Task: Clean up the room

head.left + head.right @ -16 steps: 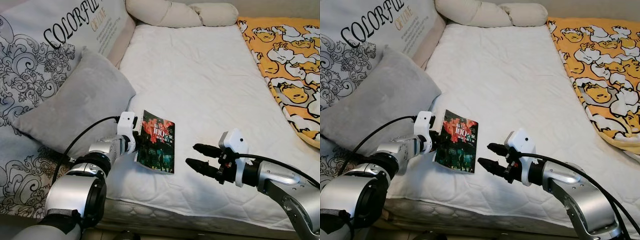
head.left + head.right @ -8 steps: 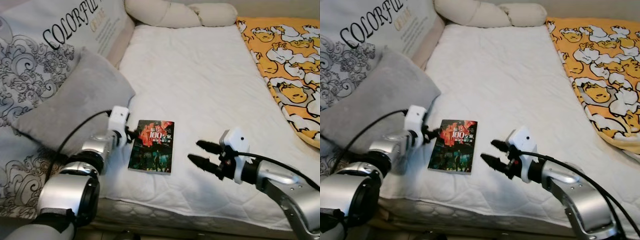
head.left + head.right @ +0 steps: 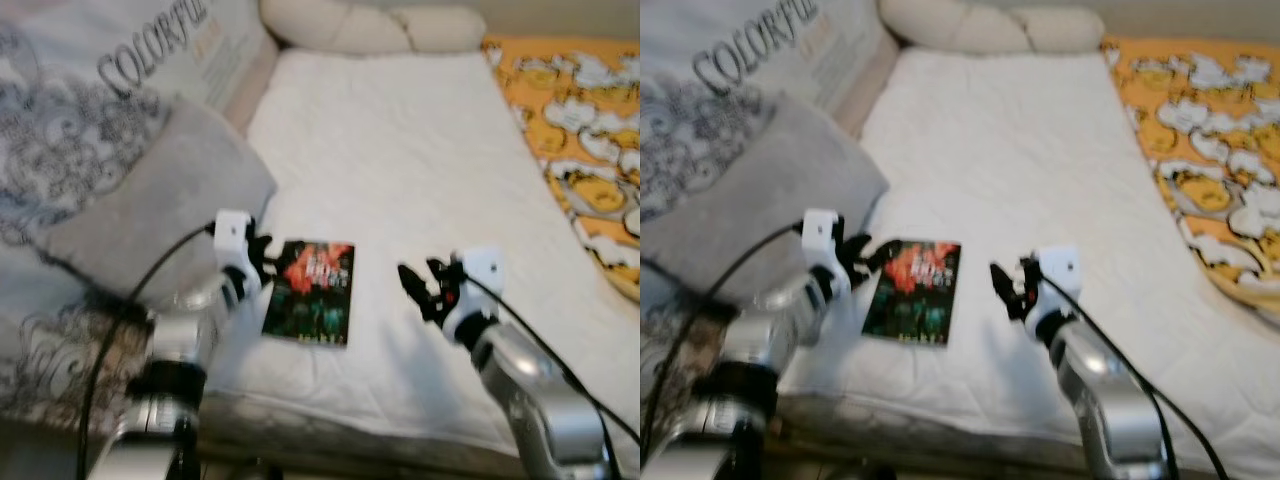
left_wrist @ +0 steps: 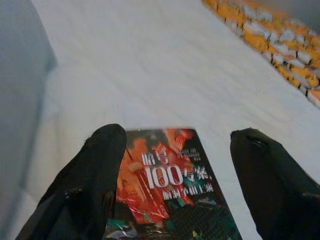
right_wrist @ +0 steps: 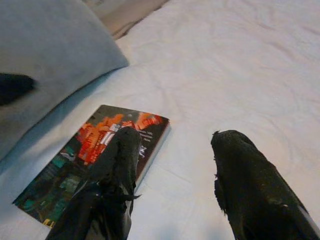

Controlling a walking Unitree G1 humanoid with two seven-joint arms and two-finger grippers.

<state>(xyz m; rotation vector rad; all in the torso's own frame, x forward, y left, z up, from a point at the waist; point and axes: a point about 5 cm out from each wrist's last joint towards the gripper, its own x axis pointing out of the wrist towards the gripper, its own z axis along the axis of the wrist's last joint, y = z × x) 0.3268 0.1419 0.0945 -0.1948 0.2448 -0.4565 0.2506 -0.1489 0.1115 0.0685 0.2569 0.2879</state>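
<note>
Book [image 3: 311, 292] released, flat | left gripper [image 3: 262, 259] beside edge, fingers apart

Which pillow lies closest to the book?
The plain grey pillow, just left of the book by the left gripper; the cream pillows lie at the bed's head.

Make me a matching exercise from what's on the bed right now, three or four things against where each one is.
Things:
1. book
2. grey pillow
3. yellow blanket
4. cream bolster

Places:
A. along the bed's right edge
B. at the far end of the bed
C. flat on the white sheet between the two grippers
D. left of the book, by the printed cushion

Pairs: 1-C, 2-D, 3-A, 4-B
</note>
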